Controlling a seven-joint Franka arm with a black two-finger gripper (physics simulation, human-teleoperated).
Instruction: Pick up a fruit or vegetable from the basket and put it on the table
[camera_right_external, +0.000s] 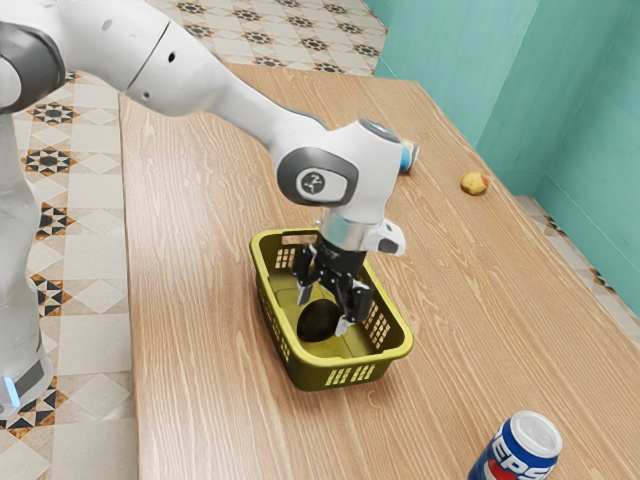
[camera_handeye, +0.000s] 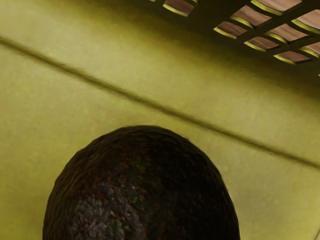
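My gripper (camera_right_external: 324, 311) is lowered into the yellow-green basket (camera_right_external: 268, 300), with its two fingers standing apart. A dark, rough-skinned avocado (camera_right_external: 318, 322) lies on the basket's floor, low between the fingertips. From the exterior, one fingertip is by its upper left side and the other by its right edge; firm contact on both sides cannot be made out. In the wrist view the avocado (camera_handeye: 142, 190) looms large just under the hand, against the basket's yellow floor (camera_handeye: 65, 110).
The basket's slotted walls surround the hand closely. On the wooden table (camera_right_external: 200, 300), a Pepsi can (camera_right_external: 520, 450) stands near the exterior view's lower right. A yellowish, fruit-like object (camera_right_external: 474, 183) lies toward the far edge, and a blue-and-white item (camera_right_external: 407, 157) is partly hidden behind the arm.
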